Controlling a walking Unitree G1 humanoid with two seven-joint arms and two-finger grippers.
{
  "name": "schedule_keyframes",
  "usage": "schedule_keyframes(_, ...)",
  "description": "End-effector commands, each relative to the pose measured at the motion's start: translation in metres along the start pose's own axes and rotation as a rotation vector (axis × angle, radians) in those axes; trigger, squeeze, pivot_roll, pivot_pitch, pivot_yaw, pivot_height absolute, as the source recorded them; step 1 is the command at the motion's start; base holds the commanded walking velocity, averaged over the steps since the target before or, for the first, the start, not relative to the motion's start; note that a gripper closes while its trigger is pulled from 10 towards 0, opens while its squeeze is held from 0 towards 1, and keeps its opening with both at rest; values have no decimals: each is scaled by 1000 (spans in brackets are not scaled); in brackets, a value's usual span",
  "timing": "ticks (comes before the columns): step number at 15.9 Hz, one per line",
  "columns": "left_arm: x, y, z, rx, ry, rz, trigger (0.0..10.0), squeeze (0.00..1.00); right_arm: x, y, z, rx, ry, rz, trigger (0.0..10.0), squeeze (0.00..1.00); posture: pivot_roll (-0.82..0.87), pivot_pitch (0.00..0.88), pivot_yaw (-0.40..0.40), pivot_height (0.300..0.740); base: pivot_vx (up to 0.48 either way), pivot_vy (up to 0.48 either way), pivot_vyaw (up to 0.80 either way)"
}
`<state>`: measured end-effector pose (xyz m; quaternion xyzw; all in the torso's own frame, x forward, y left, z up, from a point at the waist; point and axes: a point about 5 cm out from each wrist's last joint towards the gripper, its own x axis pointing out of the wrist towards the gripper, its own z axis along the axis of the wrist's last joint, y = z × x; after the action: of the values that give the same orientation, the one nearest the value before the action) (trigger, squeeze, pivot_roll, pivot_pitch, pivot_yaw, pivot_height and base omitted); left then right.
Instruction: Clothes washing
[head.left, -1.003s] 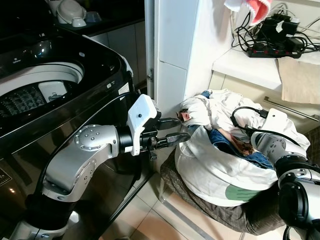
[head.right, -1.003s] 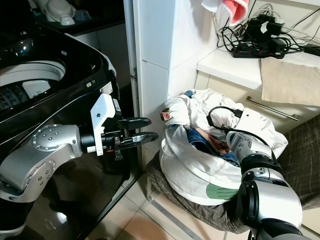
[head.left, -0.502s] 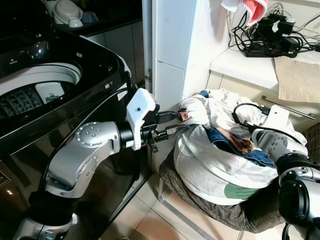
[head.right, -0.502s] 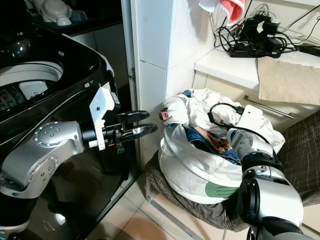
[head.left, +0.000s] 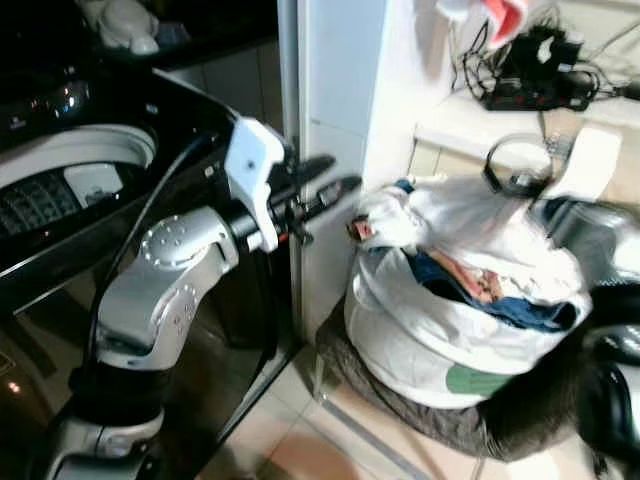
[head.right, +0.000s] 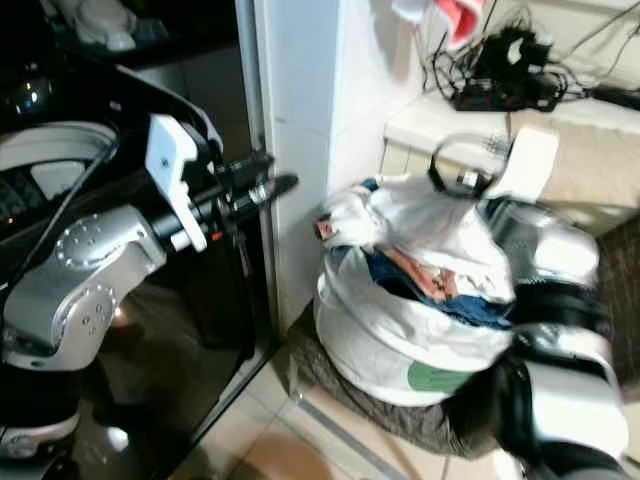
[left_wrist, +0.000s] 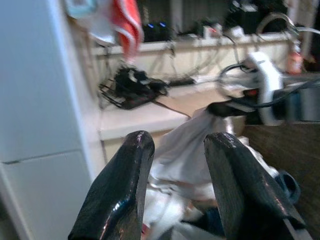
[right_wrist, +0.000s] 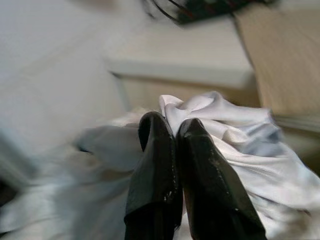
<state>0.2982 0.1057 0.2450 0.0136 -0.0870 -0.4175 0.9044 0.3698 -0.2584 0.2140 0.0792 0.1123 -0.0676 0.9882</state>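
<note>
Right wrist view: my right tool (right_wrist: 175, 131) pinches a crumpled white shirt (right_wrist: 235, 135) for lifting; left tool (head.left: 325, 187) hovers released, empty.

A heap of laundry (head.left: 450, 300), mostly white cloth with blue and patterned pieces showing at its open middle, bulges from a white basket (head.left: 400, 400) on a dark cloth-covered seat. Beside it, the black top-loading washing machine (head.left: 90, 190) stands with its drum (head.left: 60, 185) open.
</note>
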Motion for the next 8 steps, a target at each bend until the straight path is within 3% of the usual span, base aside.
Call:
schedule_keyframes(1,2,2,12,27,-50,27,10000,0,-14,13,19,0,-38,123,0,0,-19,0,-14,740,0,0,0)
schedule_keyframes(4,8,6,25,66,-124,68,10000,0,-46,38,59,41,-132,402,0,0,-33,0,-7,740,0,0,0)
schedule_keyframes(5,14,7,32,56,-159,84,10000,0,-68,59,82,71,-186,606,0,0,-33,0,-7,740,0,0,0)
schedule_keyframes(6,18,7,36,18,-190,89,10000,1000,-79,70,92,104,-211,708,0,0,-33,0,-7,740,0,0,0)
schedule_keyframes(7,21,6,41,-35,-235,79,10000,1000,-89,79,100,141,-233,811,0,0,-41,0,-9,740,0,0,0)
schedule_keyframes(8,22,6,43,-38,-253,75,10000,1000,-94,82,102,149,-236,843,0,0,-41,0,-9,740,0,0,0)
